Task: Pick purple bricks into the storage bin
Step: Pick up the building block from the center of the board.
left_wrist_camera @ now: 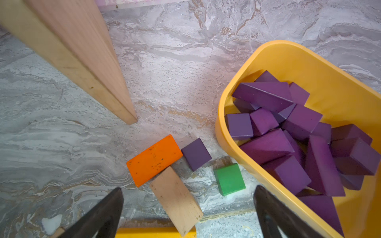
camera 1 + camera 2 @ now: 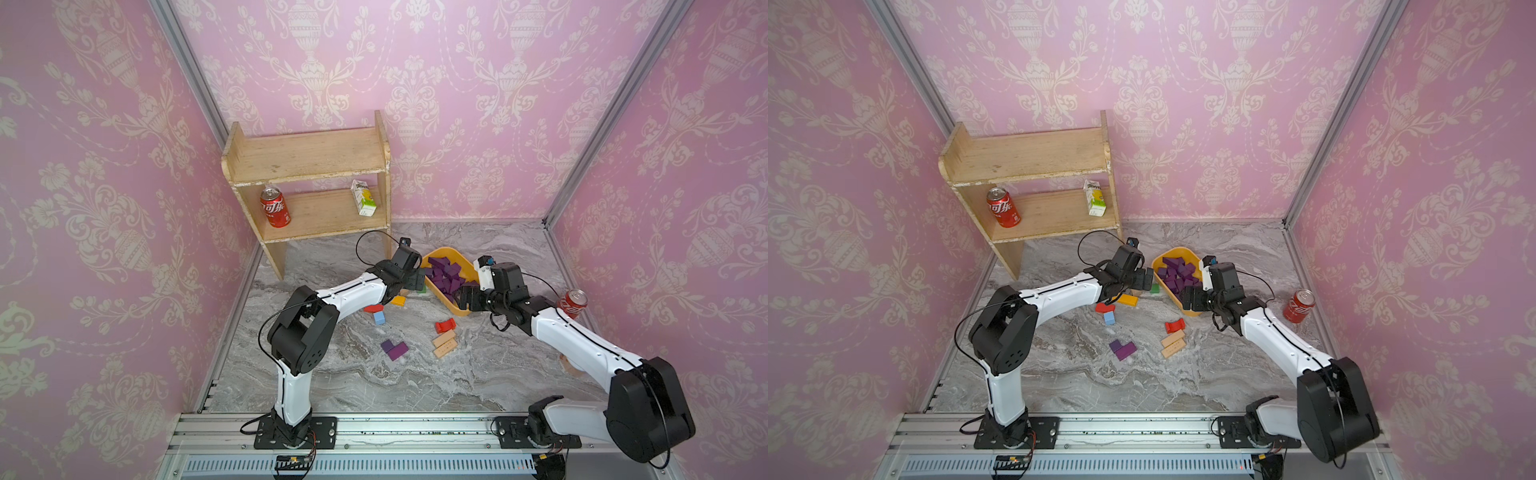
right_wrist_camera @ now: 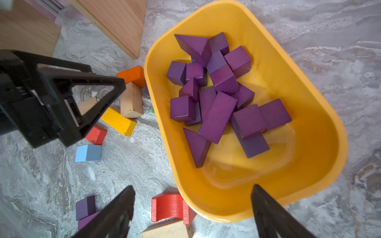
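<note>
The left gripper (image 1: 188, 188) and right gripper (image 3: 193, 186) hang spread and empty by the storage bin (image 3: 309, 82), where most purple bricks (image 3: 218, 115) lie heaped. One purple cube (image 1: 196, 154) sits outside, hemmed by an orange block (image 1: 153, 159), tan block (image 1: 177, 201) and green block (image 1: 229, 178); a yellow block (image 1: 154, 232) is cut off, and both top views hide that cube under the left gripper

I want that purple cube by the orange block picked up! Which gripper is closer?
Left. The left gripper hovers open right by the purple cube, beside the storage bin. The right gripper hangs over the bin's near end, farther away.
</note>
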Available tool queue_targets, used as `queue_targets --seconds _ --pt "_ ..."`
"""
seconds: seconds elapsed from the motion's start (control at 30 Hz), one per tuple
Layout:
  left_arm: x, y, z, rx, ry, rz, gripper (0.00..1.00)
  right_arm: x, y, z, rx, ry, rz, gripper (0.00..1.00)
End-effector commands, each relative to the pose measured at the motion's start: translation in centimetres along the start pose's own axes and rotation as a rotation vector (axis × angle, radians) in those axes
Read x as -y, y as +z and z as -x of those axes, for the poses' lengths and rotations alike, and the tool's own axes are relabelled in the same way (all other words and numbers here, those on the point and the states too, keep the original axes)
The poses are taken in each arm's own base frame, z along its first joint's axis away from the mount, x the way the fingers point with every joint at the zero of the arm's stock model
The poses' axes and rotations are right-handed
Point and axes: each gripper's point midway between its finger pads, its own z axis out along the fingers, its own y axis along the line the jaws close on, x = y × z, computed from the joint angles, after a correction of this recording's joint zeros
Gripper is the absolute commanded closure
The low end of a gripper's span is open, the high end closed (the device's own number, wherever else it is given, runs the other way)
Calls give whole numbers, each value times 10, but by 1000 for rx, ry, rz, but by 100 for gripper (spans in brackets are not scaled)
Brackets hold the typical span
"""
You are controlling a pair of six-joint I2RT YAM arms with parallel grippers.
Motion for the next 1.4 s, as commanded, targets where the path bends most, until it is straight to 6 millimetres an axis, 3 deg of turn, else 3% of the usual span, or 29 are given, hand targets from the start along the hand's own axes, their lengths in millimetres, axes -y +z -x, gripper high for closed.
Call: queue_targets --seconds 0.0,0.27,0.53,0.8,1.17,1.37 --pt "6 7 -2 -14 3 1 1 -2 -6 10 58 2 12 11" --pt "12 11 -7 -60 -17 11 4 7 -5 9 54 6 -41 13" --pt "9 6 -6 -53 -21 20 16 12 -10 11 74 -1 -71 13" --pt "23 15 -8 -58 -86 -48 31 14 -11 12 88 -3 -78 13" --pt "17 21 -16 -56 -157 -24 33 12 -14 12 101 3 -70 12" --pt "21 34 -18 -85 -149 -24 34 14 -14 12 102 1 -81 12"
